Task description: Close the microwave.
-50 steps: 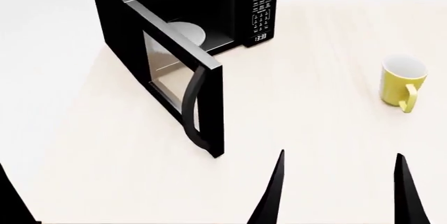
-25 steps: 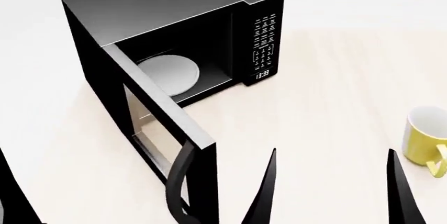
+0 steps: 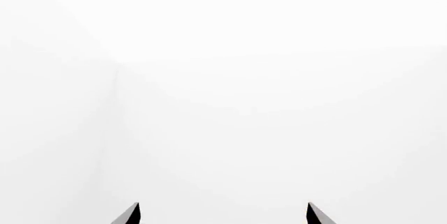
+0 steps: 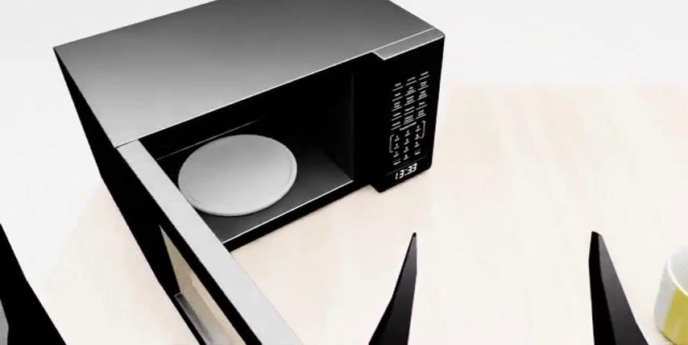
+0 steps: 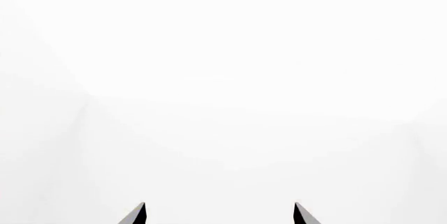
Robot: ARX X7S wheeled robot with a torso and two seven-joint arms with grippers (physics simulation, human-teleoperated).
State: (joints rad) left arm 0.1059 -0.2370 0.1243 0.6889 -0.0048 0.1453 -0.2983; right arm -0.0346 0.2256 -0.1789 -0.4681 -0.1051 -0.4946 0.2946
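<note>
The black microwave with a grey-sheen top stands on the pale wooden table, left of centre in the head view. Its door is swung wide open toward me and runs off the bottom edge, so the handle is out of view. The white round plate lies inside. The white-lettered keypad is on the right front. My right gripper is open and empty, in front of and to the right of the open cavity. My left gripper shows one finger at the left edge. Both wrist views show open jaws, left and right, against blank white.
A yellow mug is cut off at the right edge of the head view, right of my right gripper. The table stretches on to the right of the microwave. White surroundings lie beyond it.
The head view has shifted: the microwave now sits lower and larger with its whole top showing. The door handle has dropped out of frame and the mug is now cut off at the right edge.
</note>
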